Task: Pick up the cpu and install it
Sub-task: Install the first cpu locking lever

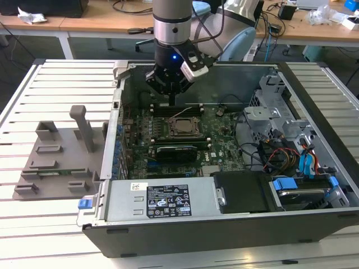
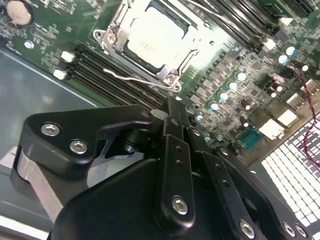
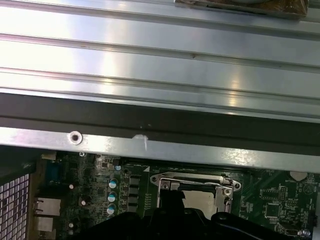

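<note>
- The gripper [image 2: 172, 107] hangs over the motherboard [image 2: 235, 70], fingers pressed together, holding nothing.
- The cpu [image 2: 155, 37] sits in its socket [image 2: 116, 31], apart from the fingertips.

You see the cpu [image 2: 156, 36] as a flat square chip with a pale, dull silver top, lying level and seated inside the metal frame of its socket on the green board. In the exterior view it [image 1: 182, 126] sits just below the gripper [image 1: 170, 101], apart from the fingertips, nothing touching it. In the first wrist view only a pale strip of its top [image 3: 200, 200] shows beyond the gripper's dark body.
</note>
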